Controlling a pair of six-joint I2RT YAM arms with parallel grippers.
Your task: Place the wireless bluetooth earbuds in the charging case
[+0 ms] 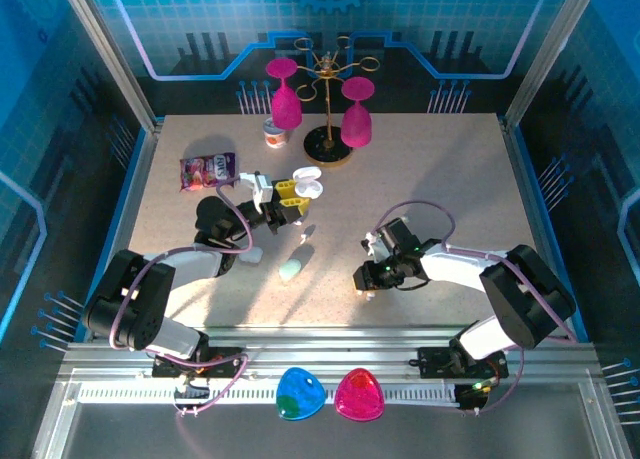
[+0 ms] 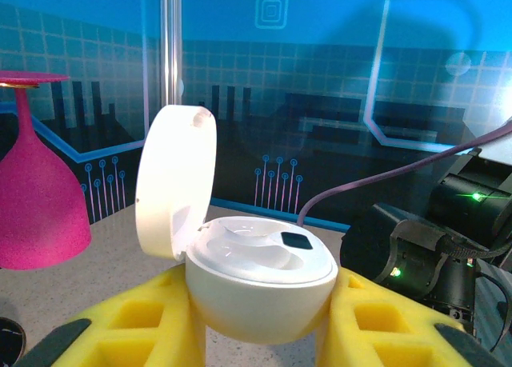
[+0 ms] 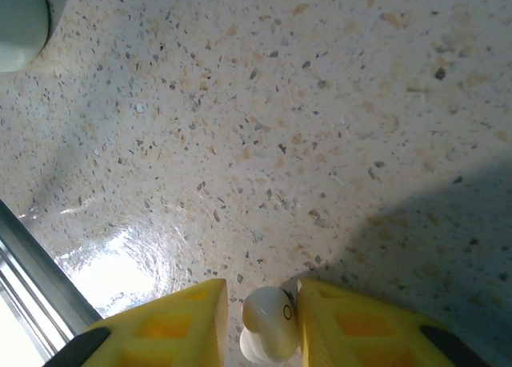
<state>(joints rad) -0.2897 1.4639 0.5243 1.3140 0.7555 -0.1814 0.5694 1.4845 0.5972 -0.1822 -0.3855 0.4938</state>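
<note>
Pickup of a bud is the step we judge to be in hand. The right gripper (image 3: 262, 299) is closing on one of the wireless bluetooth earbuds (image 3: 269, 325), a glossy white bud lying between its yellow pads, close to the speckled table (image 3: 320, 127). Across from it, the left gripper (image 2: 260, 311) clamps the charging case (image 2: 260, 279) by its lower half. The case is upright, with the lid (image 2: 176, 183) hinged open to the left and the moulded wells facing up. We cannot tell whether a bud already sits in either well.

As we read it, the next move calls for lifting the bud and carrying it over to the case held near the table's middle. It then needs turning stem-down and lowering into a free well without knocking the lid.

From above we count one open white case in the left gripper and one mint case (image 1: 292, 270) lying on the table between the arms. A pale pebble-like shape (image 1: 252, 254) beside it may be another case. We count one bud for certain; the small white specks (image 1: 305, 237) near the mint case may be more, but they are too small to tell. Two pink glasses (image 1: 285, 104) hang on one gold rack (image 1: 327, 74).
</note>
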